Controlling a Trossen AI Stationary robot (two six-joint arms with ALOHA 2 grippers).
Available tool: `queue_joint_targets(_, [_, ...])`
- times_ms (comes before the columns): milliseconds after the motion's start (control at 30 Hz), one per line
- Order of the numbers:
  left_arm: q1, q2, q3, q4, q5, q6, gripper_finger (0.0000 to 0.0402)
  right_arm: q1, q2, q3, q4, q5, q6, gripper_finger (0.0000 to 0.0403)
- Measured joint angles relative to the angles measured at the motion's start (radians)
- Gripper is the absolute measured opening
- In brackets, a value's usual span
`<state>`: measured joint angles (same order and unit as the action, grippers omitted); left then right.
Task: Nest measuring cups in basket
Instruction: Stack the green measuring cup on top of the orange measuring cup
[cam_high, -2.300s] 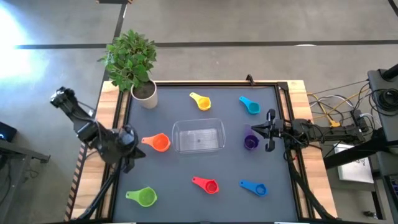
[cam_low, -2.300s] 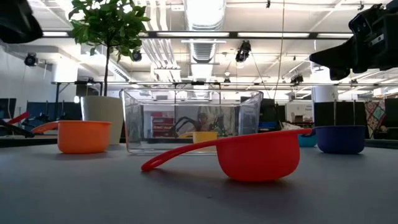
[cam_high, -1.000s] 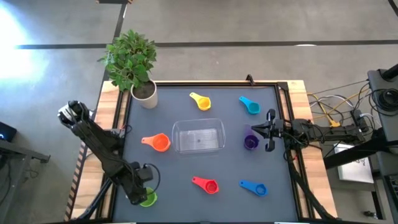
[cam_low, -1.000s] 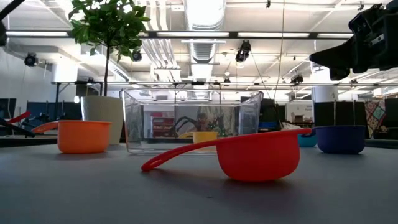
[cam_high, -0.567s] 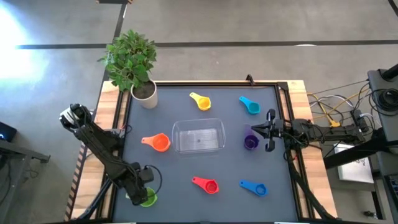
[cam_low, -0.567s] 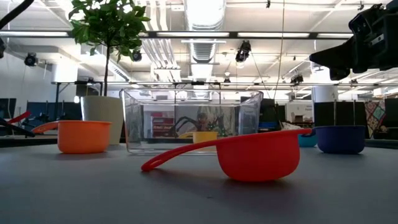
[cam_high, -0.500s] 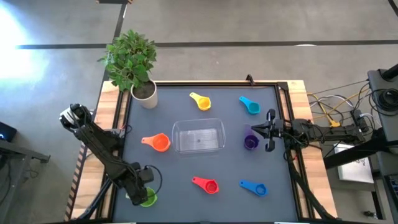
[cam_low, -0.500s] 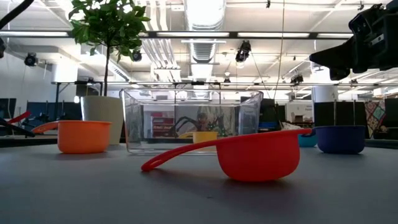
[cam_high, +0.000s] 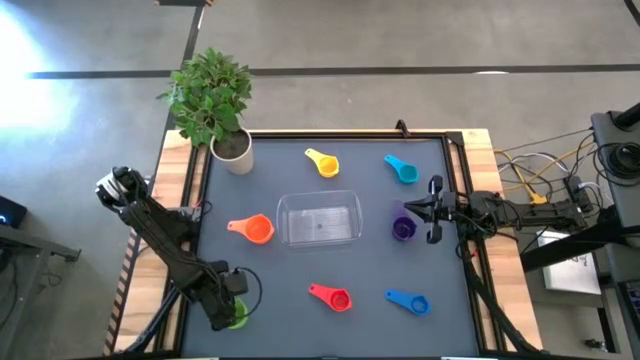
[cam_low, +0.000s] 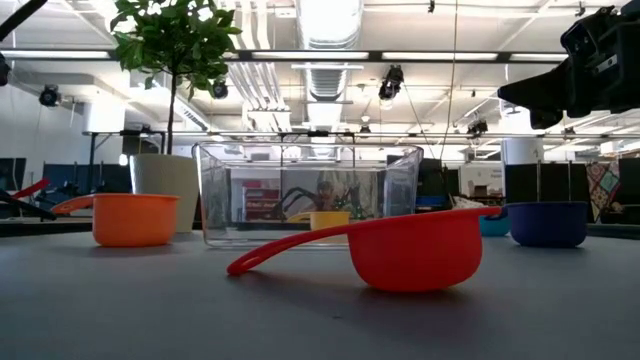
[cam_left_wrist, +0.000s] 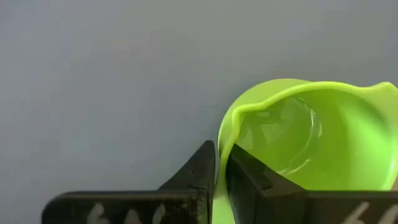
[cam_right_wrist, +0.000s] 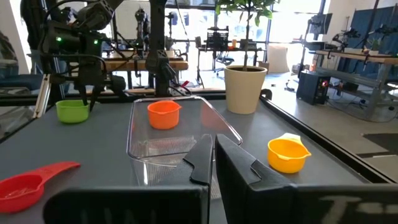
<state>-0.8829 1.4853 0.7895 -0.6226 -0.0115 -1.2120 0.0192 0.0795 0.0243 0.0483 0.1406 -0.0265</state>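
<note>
The green cup (cam_high: 238, 319) sits near the table's near-left corner, and my left gripper (cam_high: 224, 304) is shut on it from above. The clear basket (cam_high: 320, 218) stands mid-table on its flat bottom. Around it rest the orange cup (cam_high: 255, 229), the yellow cup (cam_high: 325, 163), the light blue cup (cam_high: 402, 170), the purple cup (cam_high: 403, 229), the red cup (cam_high: 334, 297) and the blue cup (cam_high: 410, 301). My right gripper (cam_high: 414, 208) waits shut, raised just above and beside the purple cup, touching nothing. My left gripper pinches the green cup's rim (cam_left_wrist: 221, 148), with one finger (cam_left_wrist: 245, 171) inside the bowl and the other finger (cam_left_wrist: 202, 168) outside its wall. The fingers come from above, pointing down. The right wrist view shows the green cup (cam_right_wrist: 73, 111) standing upright on the table.
A white plant pot (cam_high: 232, 152) with a leafy plant stands at the far-left corner. A raised black border (cam_high: 480, 140) frames the grey table top. Open grey surface lies between the green cup and the red cup.
My left arm swung from beside the orange cup toward the table's near edge and came over the green cup. Over the last second it has stayed there almost still. The cups and the basket have kept their places.
</note>
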Motion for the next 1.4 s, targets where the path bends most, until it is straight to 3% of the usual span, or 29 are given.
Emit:
queue_joint_targets(400, [0.001,-0.107,-0.001,-0.059,-0.03,0.003,0.0002,0.0,0.0,0.0,0.0,0.0,0.0,0.0009])
queue_joint_targets(833, [0.06,-0.456,-0.001,-0.225,-0.349,0.167,0.0001,0.0,0.0,0.0,0.0,0.0,0.0,0.0009])
queue_joint_targets(1000, [0.156,-0.563,-0.001,-0.372,-0.366,0.245,0.0,0.0,0.0,0.0,0.0,0.0,0.0,0.0009])
queue_joint_targets(1167, [0.29,-0.64,-0.001,-0.426,-0.363,0.426,0.0,0.0,0.0,0.0,0.0,0.0,0.0,0.0009])
queue_joint_targets(1400, [0.557,-0.675,-0.001,-0.426,-0.248,0.715,0.0,0.0,0.0,0.0,0.0,0.0,0.0,0.0009])
